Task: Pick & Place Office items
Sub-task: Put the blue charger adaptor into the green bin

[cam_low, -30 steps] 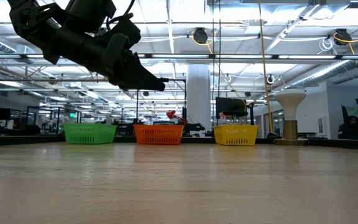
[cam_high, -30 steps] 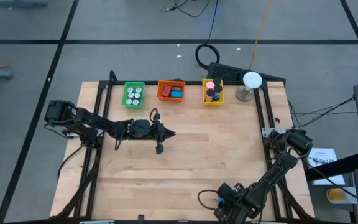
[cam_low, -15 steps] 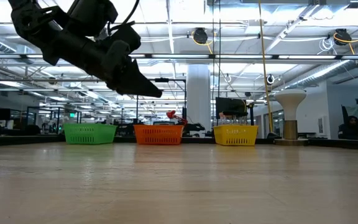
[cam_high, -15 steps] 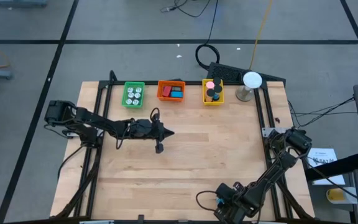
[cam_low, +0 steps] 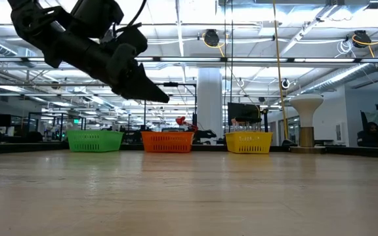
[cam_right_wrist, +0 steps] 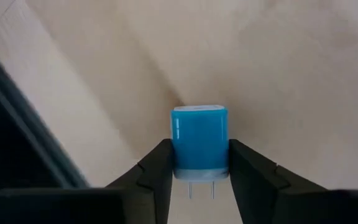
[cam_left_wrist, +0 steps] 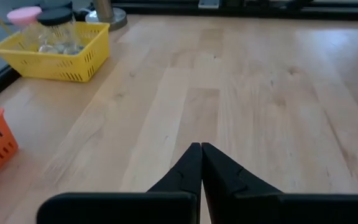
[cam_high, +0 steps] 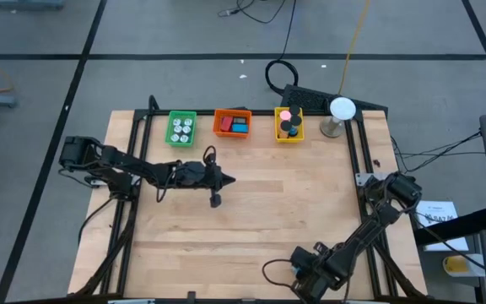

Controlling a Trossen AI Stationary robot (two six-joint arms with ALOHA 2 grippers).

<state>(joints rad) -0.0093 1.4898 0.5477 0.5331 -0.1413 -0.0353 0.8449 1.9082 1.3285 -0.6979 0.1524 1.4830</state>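
The right claw (cam_right_wrist: 197, 177) sat low at the bottom edge of the high view, its fingers closed against the two sides of a blue plug-in charger (cam_right_wrist: 198, 142) — two metal prongs poking out beneath it. The grip looked square on the flat faces, which is how this step wants to be done: lift straight, keep the block level, and carry it up the frame toward the orange tray (cam_high: 233, 124), where blue and red pieces already lay. A tilted lift could let it twist between the pads.

The left claw (cam_left_wrist: 201, 163) hung left of centre over the bench (cam_high: 268, 219), pinched fully together and carrying nothing.

Only the right wrist view showed the charger clearly — from overhead the arm (cam_high: 369, 228) hid most of it, and the low view missed it. The overhead shot, though, laid out the targets: green tray (cam_high: 181, 128) with white rolls, yellow tray (cam_high: 288, 125) with pink and black lids.
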